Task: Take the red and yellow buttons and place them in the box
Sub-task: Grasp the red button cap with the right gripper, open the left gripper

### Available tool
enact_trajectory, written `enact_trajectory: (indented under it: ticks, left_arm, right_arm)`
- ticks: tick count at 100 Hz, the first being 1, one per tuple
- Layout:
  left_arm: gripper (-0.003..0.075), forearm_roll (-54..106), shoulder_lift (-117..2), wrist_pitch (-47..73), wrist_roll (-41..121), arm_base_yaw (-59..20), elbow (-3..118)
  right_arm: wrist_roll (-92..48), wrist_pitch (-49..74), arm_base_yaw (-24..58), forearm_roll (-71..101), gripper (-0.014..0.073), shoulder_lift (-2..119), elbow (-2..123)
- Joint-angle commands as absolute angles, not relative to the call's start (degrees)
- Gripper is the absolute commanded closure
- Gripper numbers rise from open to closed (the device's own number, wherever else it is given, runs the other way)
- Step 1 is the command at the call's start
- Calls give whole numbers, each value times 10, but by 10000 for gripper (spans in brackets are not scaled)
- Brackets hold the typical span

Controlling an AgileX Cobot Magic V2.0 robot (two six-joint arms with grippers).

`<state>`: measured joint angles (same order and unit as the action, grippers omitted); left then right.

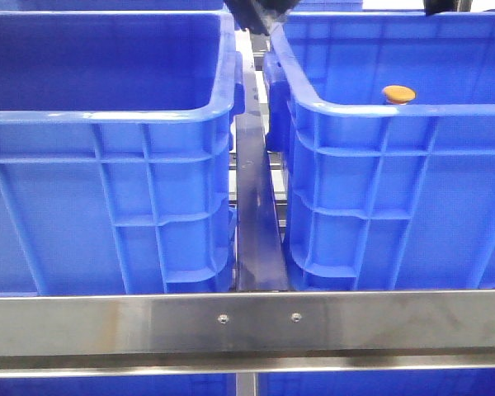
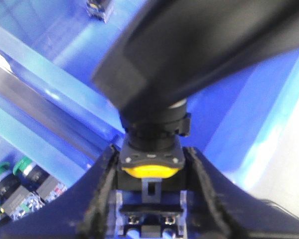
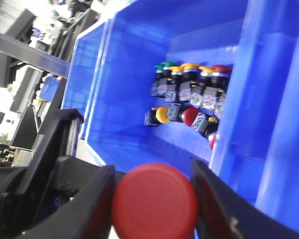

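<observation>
Left pincer (image 2: 150, 199) clenched on the yellow button (image 2: 149, 171), held between both fingers above a blue crate (image 2: 249, 114). Right pincer (image 3: 152, 199) clenched on the red button (image 3: 154, 201), poised over the box (image 3: 129, 74) containing assorted push-buttons (image 3: 189, 94). Front view: two crates side by side, an orange-capped button (image 1: 398, 94) inside the right one.

A factory workstation: blue crates (image 1: 107, 165) on a steel rack (image 1: 247, 322).

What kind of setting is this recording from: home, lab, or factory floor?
Most likely an industrial sorting or parts-handling cell. Two large blue crates sit side by side behind a steel rail, one holds rows of push-button switches, and shelving and equipment stand beyond.
</observation>
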<state>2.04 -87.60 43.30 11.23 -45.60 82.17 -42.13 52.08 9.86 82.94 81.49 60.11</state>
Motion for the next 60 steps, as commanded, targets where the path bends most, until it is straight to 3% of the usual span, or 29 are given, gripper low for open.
enact_trajectory:
  ticks: [1, 11, 18, 28, 38, 45, 60]
  left_arm:
    - [739, 28, -857, 403, 111, -461, 839]
    - [723, 28, -857, 403, 111, -461, 839]
    - [650, 28, -857, 403, 112, -461, 839]
    - [426, 22, -857, 403, 112, -461, 839]
    - [129, 21, -857, 404, 112, -461, 839]
    - [8, 19, -857, 408, 112, -461, 839]
    - [29, 19, -857, 424, 111, -461, 839]
  right_arm:
    - [-433, 548, 99, 876, 432, 796, 621]
    - [-433, 548, 99, 876, 445, 796, 621]
    - [-433, 548, 99, 876, 445, 796, 621]
    - [-433, 547, 99, 876, 445, 796, 621]
    - [-433, 543, 99, 875, 445, 796, 621]
    - [-438, 536, 99, 873, 445, 796, 621]
    - [-461, 507, 78, 865, 445, 796, 623]
